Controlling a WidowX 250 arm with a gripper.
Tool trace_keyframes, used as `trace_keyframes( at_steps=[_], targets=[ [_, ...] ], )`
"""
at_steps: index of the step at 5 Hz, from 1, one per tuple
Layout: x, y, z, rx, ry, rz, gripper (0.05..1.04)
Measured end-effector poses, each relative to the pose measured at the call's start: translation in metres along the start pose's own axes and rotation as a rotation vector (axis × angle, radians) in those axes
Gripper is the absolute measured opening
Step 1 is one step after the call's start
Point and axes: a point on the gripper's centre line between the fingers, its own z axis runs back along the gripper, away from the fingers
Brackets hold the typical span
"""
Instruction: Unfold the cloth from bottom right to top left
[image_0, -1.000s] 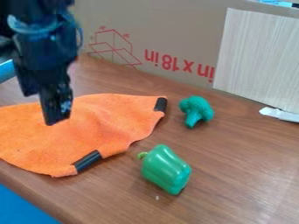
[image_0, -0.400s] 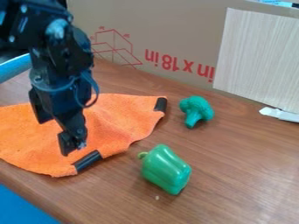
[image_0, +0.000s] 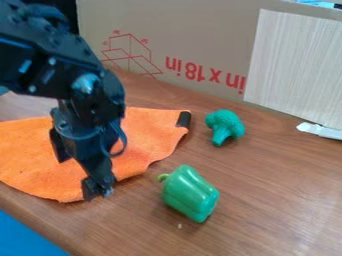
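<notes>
The black gripper hangs over the near right part of the orange cloth, its two fingers apart. One fingertip is at the cloth's near corner and hides the black strip there; whether it touches the cloth cannot be told. The other finger stands further left, over the orange fabric. The cloth lies on the left of the table, with a second black strip at its far right corner. The arm covers part of the cloth's middle.
A green toy pepper lies right of the cloth's near corner, close to the gripper. Toy broccoli stands beyond it, beside the far right corner. A cardboard wall and a pale panel border the wooden table at the back.
The gripper has come down toward the near right, from over the cloth's middle to its near corner. Cloth, pepper and broccoli have not visibly moved.
</notes>
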Motion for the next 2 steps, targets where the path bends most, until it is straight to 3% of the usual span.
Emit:
trace_keyframes(
  at_steps=[2],
  targets=[
    [0.0091, -0.0160, -0.0106, 0.017, -0.001, 0.032, 1.001]
  ],
)
